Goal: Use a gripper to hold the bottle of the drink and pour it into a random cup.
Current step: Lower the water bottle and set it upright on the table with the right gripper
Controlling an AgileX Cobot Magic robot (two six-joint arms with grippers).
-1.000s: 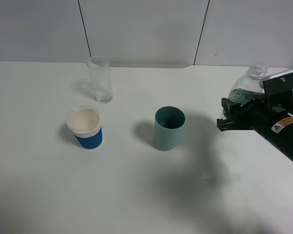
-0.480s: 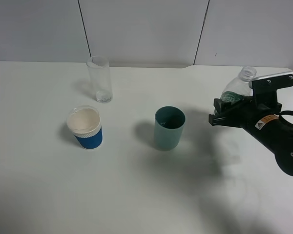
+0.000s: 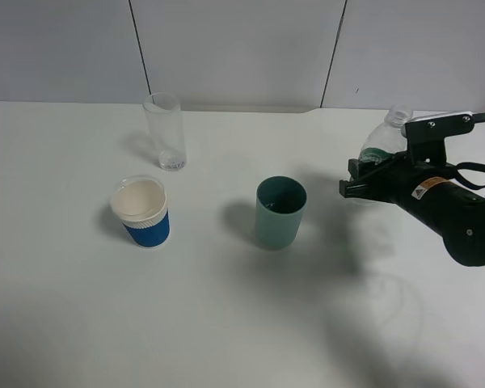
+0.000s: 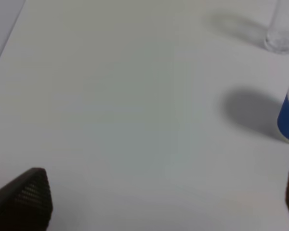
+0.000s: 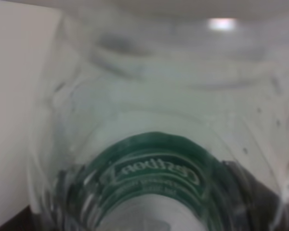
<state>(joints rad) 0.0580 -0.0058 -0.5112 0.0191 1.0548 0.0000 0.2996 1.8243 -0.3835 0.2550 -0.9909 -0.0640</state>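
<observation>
Now bottle [image 3: 381, 145] within right gripper [image 3: 364, 179]

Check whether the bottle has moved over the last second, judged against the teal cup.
Yes. The bottle, clamped in the right gripper, has shifted left toward the teal cup, which stayed put; a gap remains between them.

- We see the right gripper [image 3: 362, 179] clamped on the bottle [image 3: 382, 145], whose neck rises behind our fingers [image 3: 349, 189].
- The teal cup [image 3: 280, 212] stands beyond our fingertips, apart.
</observation>
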